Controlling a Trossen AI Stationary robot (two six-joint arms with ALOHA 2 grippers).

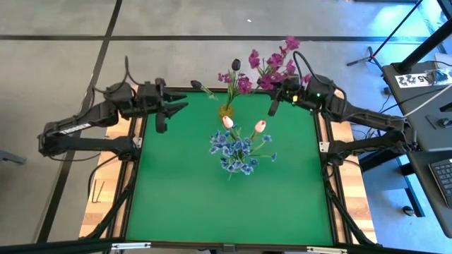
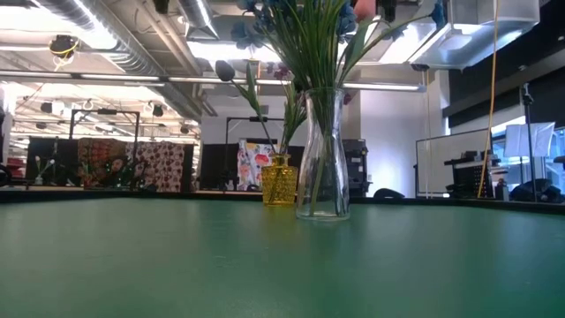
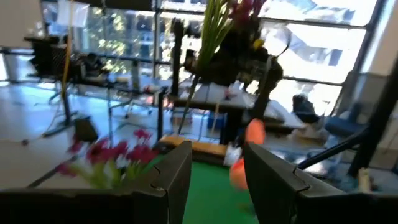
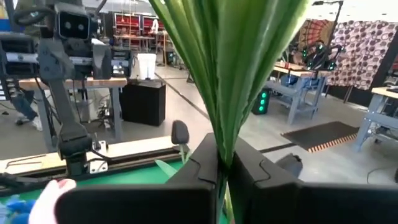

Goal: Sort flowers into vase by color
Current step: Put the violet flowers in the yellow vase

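Green table (image 1: 183,197) | right tool (image 4: 219,174) clamped on magenta spray stems (image 4: 230,74) | left tool (image 3: 214,180) apart, moving at far-left edge

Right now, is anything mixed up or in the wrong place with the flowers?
Yes. The clear vase holds blue blossom sprays together with white-pink tulip buds, so two colors share one vase. Also, the right tool is shut on a bunch of magenta blossom sprays, lifted above the table's far edge, in no vase.

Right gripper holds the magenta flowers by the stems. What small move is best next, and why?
Probably carry the magenta flowers toward the yellow vase and hold the stems above its mouth. The right gripper is shut on them at the table's far edge, and the clear vase already holds blue flowers.
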